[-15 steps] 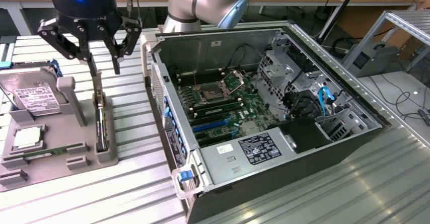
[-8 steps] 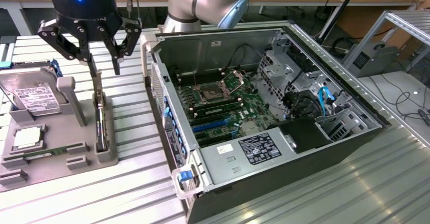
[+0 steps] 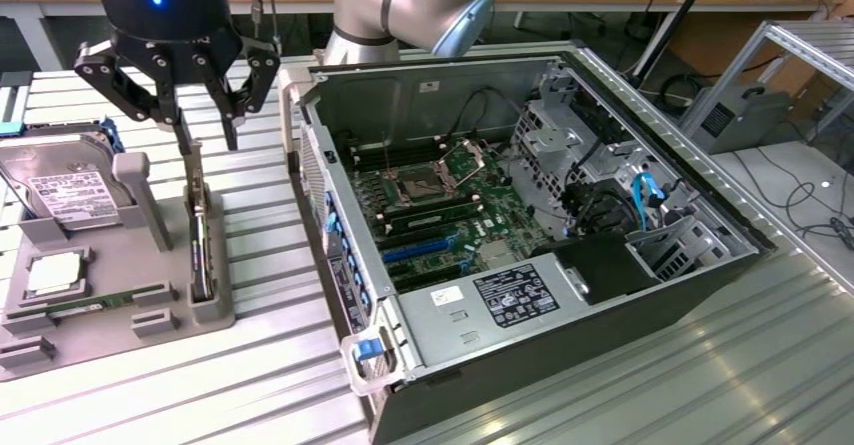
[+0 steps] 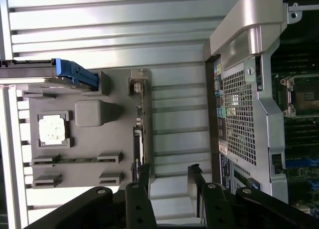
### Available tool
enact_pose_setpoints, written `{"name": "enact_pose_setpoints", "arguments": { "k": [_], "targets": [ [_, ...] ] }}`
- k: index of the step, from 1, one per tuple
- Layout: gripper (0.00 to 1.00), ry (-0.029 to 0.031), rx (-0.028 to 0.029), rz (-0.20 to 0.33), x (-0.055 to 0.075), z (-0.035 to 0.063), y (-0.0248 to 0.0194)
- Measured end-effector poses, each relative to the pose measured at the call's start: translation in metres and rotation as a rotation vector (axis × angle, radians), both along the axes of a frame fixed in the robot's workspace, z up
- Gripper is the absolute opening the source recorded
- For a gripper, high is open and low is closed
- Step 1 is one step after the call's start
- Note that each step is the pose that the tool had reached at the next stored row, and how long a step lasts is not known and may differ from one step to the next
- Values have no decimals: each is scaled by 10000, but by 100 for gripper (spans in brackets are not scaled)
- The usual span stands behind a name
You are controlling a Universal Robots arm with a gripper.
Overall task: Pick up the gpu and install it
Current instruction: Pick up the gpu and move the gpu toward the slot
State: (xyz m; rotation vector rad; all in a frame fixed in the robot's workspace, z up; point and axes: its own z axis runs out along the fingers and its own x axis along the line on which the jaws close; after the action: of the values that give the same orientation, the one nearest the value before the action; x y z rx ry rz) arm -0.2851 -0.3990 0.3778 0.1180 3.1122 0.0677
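A: Gripper [image 3: 207,137] [image 4: 168,170] state?
B: Fingers wide apart, nothing clamped. Hanging over outer rim of gray tray [image 3: 220,315].
A: Graphics card [image 3: 200,240] [image 4: 140,139] where?
B: Below gripper, standing on its long edge in slot along that rim. Gripper above one end; rest of card running away from fingertips. In line w/ one finger [image 4: 143,176], not midway betw. the two. Touching or not: can't tell.
A: Other finger?
B: Over bare slatted table [image 3: 267,375], above strip betw. tray edge & computer case [image 3: 400,95].
A: Room on that side?
B: Just that strip, then case wall near gripper. Case lying open side up, main board [image 3: 441,215] exposed inside rim.
A: Opposite side?
B: Rest of tray: hard drive [image 3: 60,190] propped up, square chip [image 3: 54,275], memory stick [image 4: 75,160] on its long edge in holders. All apart from fingers, beyond the card.
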Motion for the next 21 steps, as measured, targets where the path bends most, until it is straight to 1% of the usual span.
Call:
{"name": "enact_pose_setpoints", "arguments": {
  "k": [21],
  "targets": [
    [44, 0, 0, 0, -11, -40, -1]
  ]
}}
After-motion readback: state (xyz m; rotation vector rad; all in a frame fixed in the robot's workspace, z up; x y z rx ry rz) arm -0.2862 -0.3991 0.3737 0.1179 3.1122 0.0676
